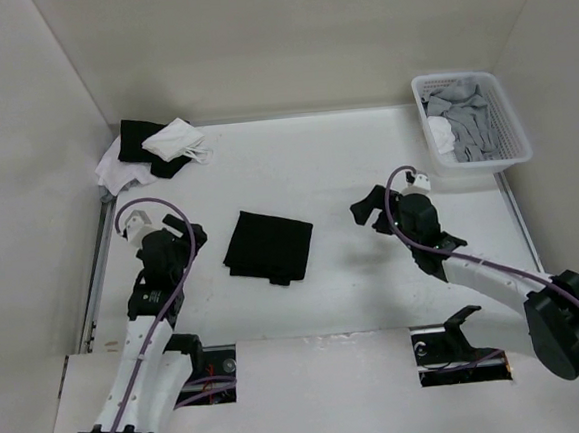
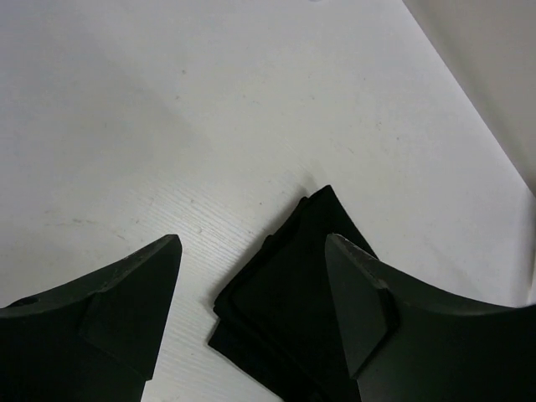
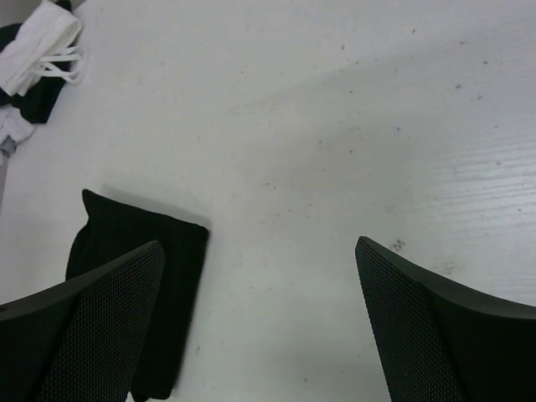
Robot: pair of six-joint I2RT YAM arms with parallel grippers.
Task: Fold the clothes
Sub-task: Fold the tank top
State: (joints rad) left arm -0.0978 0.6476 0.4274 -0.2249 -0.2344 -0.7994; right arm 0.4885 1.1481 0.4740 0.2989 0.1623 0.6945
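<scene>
The clothes (image 1: 268, 246), a soft, light black bundle, lie folded at the centre of the desk (image 1: 345, 162). Left claw (image 2: 252, 239) and right claw (image 3: 259, 243) stand apart, empty. Probably best pinched at a corner; layers may slip.

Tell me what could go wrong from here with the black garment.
1. The open left hand is near a corner of the black garment; a low move might snag it and undo the fold.
2. Its layers look offset at that edge, so the fold may slip loose.
3. The open right hand could drag the other side likewise.
</scene>
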